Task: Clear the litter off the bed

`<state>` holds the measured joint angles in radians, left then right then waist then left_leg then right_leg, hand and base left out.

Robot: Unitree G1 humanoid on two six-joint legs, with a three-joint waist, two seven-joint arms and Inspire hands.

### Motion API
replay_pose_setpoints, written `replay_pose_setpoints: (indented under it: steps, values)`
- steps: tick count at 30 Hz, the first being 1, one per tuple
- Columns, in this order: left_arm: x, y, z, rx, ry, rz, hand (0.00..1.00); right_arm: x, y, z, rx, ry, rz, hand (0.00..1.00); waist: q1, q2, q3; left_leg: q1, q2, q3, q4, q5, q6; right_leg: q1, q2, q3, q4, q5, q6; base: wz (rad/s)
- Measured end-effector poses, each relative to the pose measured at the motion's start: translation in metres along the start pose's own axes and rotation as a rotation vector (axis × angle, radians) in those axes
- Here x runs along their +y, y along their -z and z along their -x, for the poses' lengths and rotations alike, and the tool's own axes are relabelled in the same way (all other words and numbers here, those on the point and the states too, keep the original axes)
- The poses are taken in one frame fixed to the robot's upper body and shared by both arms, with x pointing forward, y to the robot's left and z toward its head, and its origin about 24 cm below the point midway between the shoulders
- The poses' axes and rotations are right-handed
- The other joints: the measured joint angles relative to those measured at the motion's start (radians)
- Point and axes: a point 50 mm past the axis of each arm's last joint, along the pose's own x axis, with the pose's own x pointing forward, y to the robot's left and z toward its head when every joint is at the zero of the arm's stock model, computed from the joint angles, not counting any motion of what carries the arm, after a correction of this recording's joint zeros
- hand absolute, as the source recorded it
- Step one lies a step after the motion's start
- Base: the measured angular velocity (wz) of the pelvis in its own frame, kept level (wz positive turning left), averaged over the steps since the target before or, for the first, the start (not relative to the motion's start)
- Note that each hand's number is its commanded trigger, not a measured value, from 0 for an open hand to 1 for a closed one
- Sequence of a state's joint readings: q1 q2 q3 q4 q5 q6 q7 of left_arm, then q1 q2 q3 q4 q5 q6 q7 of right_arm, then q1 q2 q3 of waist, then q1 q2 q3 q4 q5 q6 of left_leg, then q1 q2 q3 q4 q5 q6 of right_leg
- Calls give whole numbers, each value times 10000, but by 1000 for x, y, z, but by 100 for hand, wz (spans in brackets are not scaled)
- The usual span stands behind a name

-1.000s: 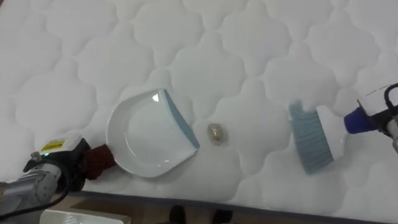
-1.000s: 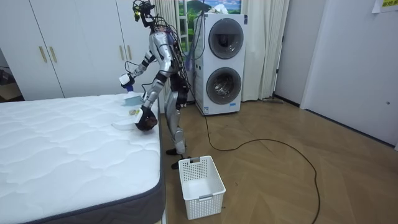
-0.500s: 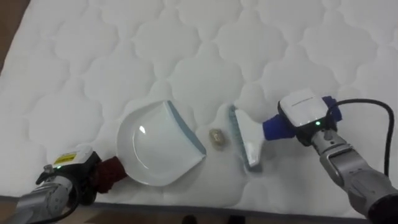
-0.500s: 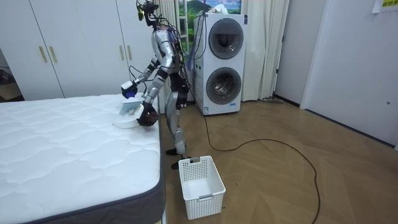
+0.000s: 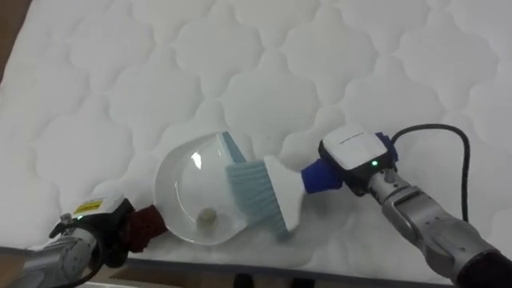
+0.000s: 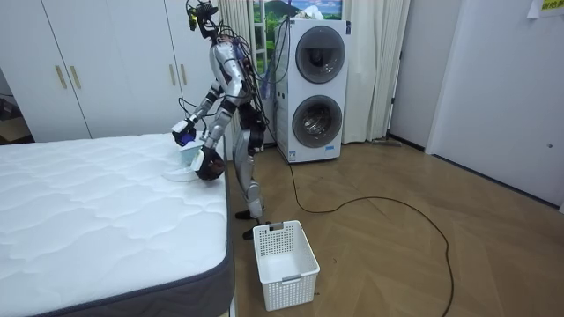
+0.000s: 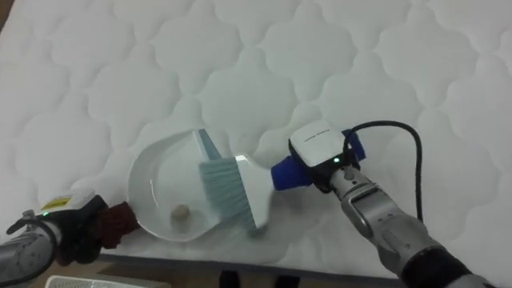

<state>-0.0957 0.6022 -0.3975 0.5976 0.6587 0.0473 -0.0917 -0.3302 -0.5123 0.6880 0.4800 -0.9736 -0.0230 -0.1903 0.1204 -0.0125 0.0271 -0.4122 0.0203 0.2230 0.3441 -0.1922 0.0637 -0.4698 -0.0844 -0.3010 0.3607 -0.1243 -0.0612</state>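
**Q:** Which parts are hidden or cut off?
**A:** The head of the brush (image 5: 268, 192) lies across the mouth of the dustpan (image 5: 186, 180) and covers most of its blue-grey lip. The dustpan's dark red handle ends inside the left robot hand (image 5: 108, 236) at the lower left. Both forearms are cut off by the bottom corners of the eye views.

**Q:** What is the state of each robot hand?
**A:** The left robot hand is clenched round the dustpan's handle. The right robot hand (image 5: 360, 164) is clenched round the brush's blue handle. Its fingers are largely covered from above.

**Q:** Where is the dirt?
**A:** One small pale crumb (image 5: 207, 215) lies inside the dustpan. It is near the rear wall, to the left of the bristles and not touching them.

**Q:** Is any writing legible?
**A:** A yellow sticker (image 5: 90, 207) by the left wrist carries print too small to read.

**Q:** What are the edges and the free room?
**A:** The dustpan rests on the white quilted bed (image 5: 264, 72), close to the near edge, which runs along the bottom of the eye views. A strip of brown floor (image 5: 8, 32) shows past the bed's left edge. Bare quilting extends above and to the right of both tools. In the room view the robot stands bent forward at the bed's side, near the far corner. A white basket (image 6: 284, 264) stands on the floor near the bed's front corner. Stacked washing machines (image 6: 315, 84) stand behind the robot.
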Motion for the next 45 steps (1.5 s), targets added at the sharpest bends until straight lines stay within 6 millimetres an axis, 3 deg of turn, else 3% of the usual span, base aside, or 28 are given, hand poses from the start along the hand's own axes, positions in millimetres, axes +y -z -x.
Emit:
replay_pose_setpoints:
  steps: [7, 13, 22, 28, 31, 34, 37, 38, 40, 41, 45]
  values:
    - [-1, -1, 0, -48, 63, -49, 100, 6, -15, 5, -505, -740, -1047, 100, 72, 19, 6, -90, 10, -52, -4, -4, -2, -69, 15, -36, 2, 0, -1, 1]
    - [0, -3, -1, -187, 97, -114, 100, 9, -26, 4, -913, -1046, -1795, 100, 122, 100, 58, -104, 9, -67, -2, -4, -2, -68, 12, -53, 5, 0, -1, 0]
    - [-7, -4, 0, -233, 168, -70, 100, 20, -19, 6, -542, -1380, -2787, 100, 111, 121, 64, -66, 0, -60, -2, -4, -2, -87, -6, -18, 107, 0, -1, 0]
    - [-12, -5, 0, -276, -150, 297, 100, 13, 4, 5, 566, -40, -4766, 100, -24, 110, 58, 110, -10, -41, -1, -4, -1, 12, -27, 103, 240, -4, 3, 0]
    - [-22, -6, 2, -172, -190, 883, 100, 14, 29, 10, 1908, 698, -5621, 100, -128, 95, 56, 294, -69, 1, -7, -3, 3, 87, -31, 536, 388, -72, 107, -2]
    - [-27, -6, 8, -198, -405, 1337, 100, 16, 63, 24, 4010, 2126, -7458, 100, -341, 2, 42, 597, -96, -40, -77, -3, 7, 418, -31, 531, 285, -128, 135, 3]
    - [-30, -7, 13, -252, -613, 1834, 100, 15, 83, 38, 5187, 3282, -8289, 100, -558, -37, 28, 929, -117, -59, -232, -2, 7, 760, -7, 524, 114, -139, 155, 1]
    - [-31, -10, 13, -307, -723, 2060, 100, 18, 91, 45, 5833, 3773, -8764, 82, -655, -57, 21, 1157, -116, -82, -307, -2, 6, 1021, 22, 506, -22, -136, 172, 0]
    - [-30, -16, 15, -508, -937, 2275, 100, 30, 97, 59, 6825, 4200, -9515, 33, -750, -210, -88, 1632, -102, -74, -498, -7, -4, 1495, 93, 527, -204, -143, 201, -2]
    - [-29, -18, 16, -594, -1048, 2286, 100, 33, 97, 62, 6990, 4243, -9592, 0, -812, -261, -121, 1701, -102, -76, -528, -10, -10, 1556, 103, 530, -228, -150, 212, 0]
    - [-20, -29, 19, -1193, -1786, 2517, 100, 55, 96, 84, 8035, 4165, -10016, 0, -915, -324, -167, 2326, -68, -82, -690, -46, -60, 2258, 227, 631, -615, -119, 255, -7]
